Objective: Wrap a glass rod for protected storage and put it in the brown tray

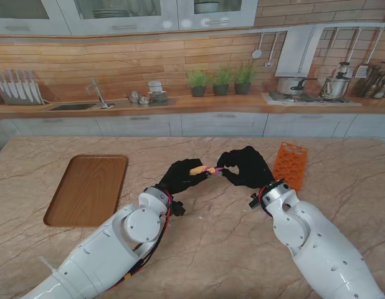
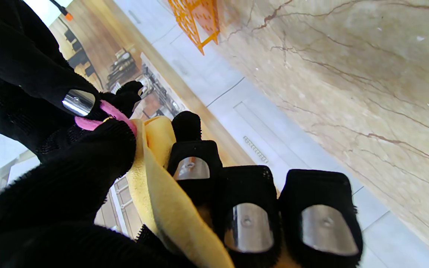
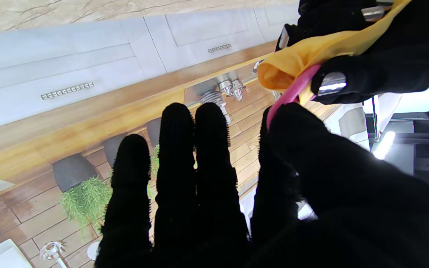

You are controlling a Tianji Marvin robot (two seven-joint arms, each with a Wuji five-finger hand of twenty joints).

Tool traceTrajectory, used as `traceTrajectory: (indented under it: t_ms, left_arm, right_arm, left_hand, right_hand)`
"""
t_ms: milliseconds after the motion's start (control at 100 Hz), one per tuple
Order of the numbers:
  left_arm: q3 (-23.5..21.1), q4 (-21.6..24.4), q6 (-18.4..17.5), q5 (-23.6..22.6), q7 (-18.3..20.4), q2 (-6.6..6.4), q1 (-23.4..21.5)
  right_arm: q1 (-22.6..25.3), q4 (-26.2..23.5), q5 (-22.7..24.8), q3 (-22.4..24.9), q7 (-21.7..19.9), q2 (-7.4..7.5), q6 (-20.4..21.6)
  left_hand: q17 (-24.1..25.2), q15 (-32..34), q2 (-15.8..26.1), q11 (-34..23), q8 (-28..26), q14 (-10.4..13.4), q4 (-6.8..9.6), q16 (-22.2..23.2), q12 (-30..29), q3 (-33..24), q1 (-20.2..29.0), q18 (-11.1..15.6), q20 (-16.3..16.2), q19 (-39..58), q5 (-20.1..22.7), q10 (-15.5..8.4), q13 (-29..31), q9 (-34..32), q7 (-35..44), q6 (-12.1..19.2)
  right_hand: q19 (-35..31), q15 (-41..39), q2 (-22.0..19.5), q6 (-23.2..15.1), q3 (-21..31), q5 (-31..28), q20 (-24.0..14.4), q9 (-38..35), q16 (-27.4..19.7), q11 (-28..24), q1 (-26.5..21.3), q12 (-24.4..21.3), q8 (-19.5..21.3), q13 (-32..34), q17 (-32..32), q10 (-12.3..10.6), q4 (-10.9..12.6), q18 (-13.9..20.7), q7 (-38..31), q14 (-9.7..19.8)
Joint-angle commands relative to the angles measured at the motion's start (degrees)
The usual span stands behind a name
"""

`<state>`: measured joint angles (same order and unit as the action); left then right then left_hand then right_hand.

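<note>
White glossy arm shells w/ round joint caps, red/black cables; black knit-gloved left hand [image 1: 179, 176] & right hand [image 1: 247, 167], metal fingertip plates

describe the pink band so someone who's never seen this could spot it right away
Start at the marble table and find the two black-gloved hands meeting above its middle. Between them is a rolled yellow cloth in the left hand; the pink band, pinched by the right hand, is the only pink thing.

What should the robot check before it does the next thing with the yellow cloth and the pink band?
1. Left hand holds the yellow cloth roll: ok.
2. Right hand pinches the pink band: ok.
3. Band fully around the roll: cannot tell.
4. Glass rod inside the cloth: cannot tell, hidden.
5. Brown tray has room: ok.
6. Orange rack apart from the hands: ok.
</note>
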<state>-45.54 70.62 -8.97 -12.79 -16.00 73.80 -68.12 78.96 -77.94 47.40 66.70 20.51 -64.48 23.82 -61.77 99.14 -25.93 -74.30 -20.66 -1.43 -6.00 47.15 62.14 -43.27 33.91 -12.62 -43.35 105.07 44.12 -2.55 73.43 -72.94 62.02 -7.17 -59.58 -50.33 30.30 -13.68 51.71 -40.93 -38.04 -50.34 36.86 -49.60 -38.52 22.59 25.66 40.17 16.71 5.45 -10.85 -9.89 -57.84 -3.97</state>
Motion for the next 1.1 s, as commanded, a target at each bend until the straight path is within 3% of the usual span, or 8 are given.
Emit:
traceTrajectory:
  t_ms: [0,340,680,920,1030,1090]
  left_arm:
    - [0.2,0.4,0.0,0.3,0.6,-0.04,-0.5]
    - [0.6,1.2,1.2,1.4,2.2,-0.2,-0.5]
    - [0.5,1.7,1.5,2.2,3.3,-0.4,-0.7]
    - [0.4,1.4,0.2,2.9,4.5,-0.7,-0.5]
    - [0.5,1.2,-0.4,2.9,4.9,-0.78,-0.3]
    - [0.5,1.0,-0.6,2.9,4.9,-0.79,-0.3]
  right_arm:
    - [-0.4,0.0,0.0,-0.1,0.6,0.03,0.7]
    - [-1.4,1.1,1.1,-0.4,1.2,0.2,2.6]
    - [-1.0,1.4,0.9,-1.1,0.7,0.27,0.5]
    - [-0.2,1.1,1.5,-1.1,-0.3,0.6,-1.9]
    - [0.1,0.9,1.5,-1.2,-1.0,0.7,-2.7]
    - [0.2,0.9,1.6,-1.2,-1.1,0.73,-3.0]
  left_hand:
    - [-1.0,5.7,-1.4,-7.2,0.4,4.5,2.33,0.6,0.6,-6.3,6.6,0.6,-1.3,14.9,0.4,-7.4,-0.5,-3.9,-0.1,1.1]
    - [-1.0,6.3,-0.3,-7.4,0.3,3.8,1.91,0.6,0.5,-5.9,6.6,-0.1,-2.4,14.9,0.2,-6.8,-0.5,-4.0,-0.2,1.4]
    - [-1.1,6.6,2.1,-7.8,-0.7,4.1,1.15,0.3,0.1,-3.2,7.1,-0.1,-3.7,14.9,-1.9,-6.9,-0.5,-3.9,-0.5,1.6]
    - [-1.1,6.8,8.0,-7.7,-0.9,4.1,-1.04,0.2,-0.1,4.3,7.3,-0.1,-4.6,14.9,-3.1,-6.8,-0.5,-3.9,-1.5,2.3]
    - [-1.1,6.9,11.3,-7.5,-1.2,4.2,-0.67,0.2,0.0,5.8,5.1,0.0,-4.9,14.9,-2.0,-6.5,-0.5,-3.9,-2.1,2.0]
    - [-1.1,6.9,12.9,-7.4,-1.9,4.2,0.35,0.1,0.1,6.5,3.8,0.0,-5.2,14.9,-1.3,-6.4,-0.5,-3.9,-2.8,2.2]
  right_hand:
    - [-1.8,-1.0,-3.3,-5.2,0.3,-1.0,0.9,0.2,-0.2,-0.8,-1.8,-0.7,1.2,0.1,-0.2,-0.3,-1.7,0.5,-3.8,2.1]
    - [-2.0,-1.0,-3.9,-9.2,-1.2,-0.5,1.4,-0.2,-0.4,-0.9,-1.6,-0.7,2.0,0.1,-0.3,0.0,-1.8,0.4,-3.6,1.7]
    - [-1.9,-0.6,-3.5,-8.2,-0.9,-0.8,1.7,-0.3,-0.6,-0.7,-1.8,-0.7,2.0,-0.3,-0.7,0.4,-1.3,0.1,-3.4,1.2]
    - [-1.8,-0.1,-3.1,-7.5,-0.5,-1.1,1.9,-0.3,-0.8,-0.5,-1.7,-0.8,1.8,-0.3,-0.8,0.5,-1.0,-0.1,-3.3,0.8]
    - [-1.7,0.2,-3.1,-7.4,-0.4,-1.1,2.0,-0.4,-1.0,-0.4,-1.7,-0.8,1.7,-0.5,-0.8,0.6,-1.0,-0.2,-3.3,0.8]
    - [-1.6,0.3,-3.0,-7.4,-0.3,-1.1,2.0,-0.4,-1.0,-0.4,-1.7,-0.8,1.7,-0.5,-0.8,0.6,-0.9,-0.2,-3.3,0.8]
